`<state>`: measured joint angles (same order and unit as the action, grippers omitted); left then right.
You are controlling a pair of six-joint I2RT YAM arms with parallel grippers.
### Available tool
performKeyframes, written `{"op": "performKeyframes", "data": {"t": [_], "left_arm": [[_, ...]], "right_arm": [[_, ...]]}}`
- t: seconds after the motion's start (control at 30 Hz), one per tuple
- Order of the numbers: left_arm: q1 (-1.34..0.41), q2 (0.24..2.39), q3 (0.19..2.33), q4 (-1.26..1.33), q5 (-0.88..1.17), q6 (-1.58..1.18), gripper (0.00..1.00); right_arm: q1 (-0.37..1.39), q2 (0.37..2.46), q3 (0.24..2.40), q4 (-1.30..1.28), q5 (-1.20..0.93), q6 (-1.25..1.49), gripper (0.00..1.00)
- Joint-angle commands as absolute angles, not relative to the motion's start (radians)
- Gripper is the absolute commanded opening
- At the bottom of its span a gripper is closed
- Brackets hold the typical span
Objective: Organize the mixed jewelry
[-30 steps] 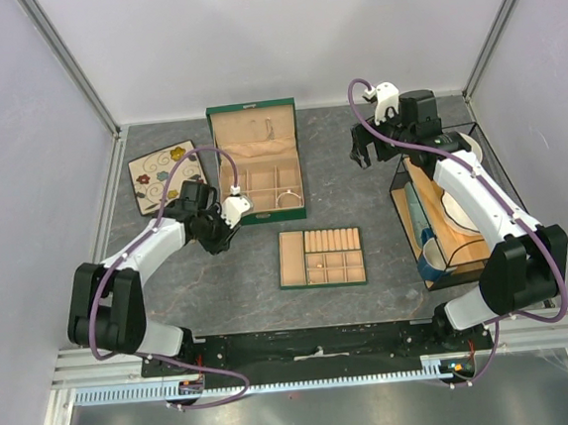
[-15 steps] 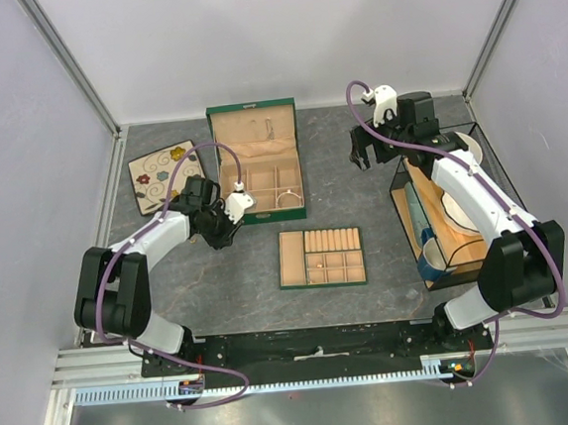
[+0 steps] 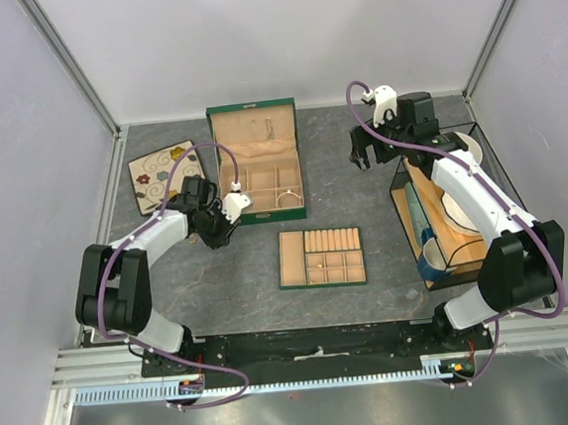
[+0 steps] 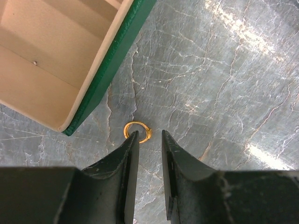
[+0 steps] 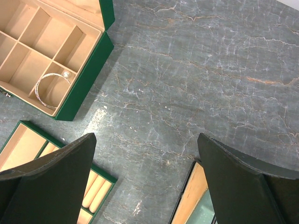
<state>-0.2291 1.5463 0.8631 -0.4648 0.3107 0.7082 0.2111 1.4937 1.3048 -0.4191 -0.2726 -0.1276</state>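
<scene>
A robotics lab cell: plain white wall panels in silver aluminium frame rails enclose a grey marbled tabletop, a black mounting bar at its near edge.

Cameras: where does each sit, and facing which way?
Top external: above and behind, looking down on the table; left arm, right arm show.
Left wrist: on the left gripper, looking down past its fingers at a gold ring beside the green box.
Right wrist: on the open right gripper, looking down between its fingers.
Top and right wrist share the bangle in the box.
</scene>
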Motion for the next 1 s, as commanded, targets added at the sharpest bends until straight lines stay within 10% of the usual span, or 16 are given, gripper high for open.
{"op": "performKeyframes", "data": {"t": [0.0,0.97], "left_arm": [[-0.222,1.568,0.890,-0.433,0.313,0.753,0.33],[-0.210,1.615,0.900,-0.446,0.342,0.773,0.30]], "right_arm": [[0.206,1.493,1.304,-0.387,-0.279,-0.130,0.98],[0.206,1.491,1.304,-0.387,-0.272,-0.130,0.98]]}}
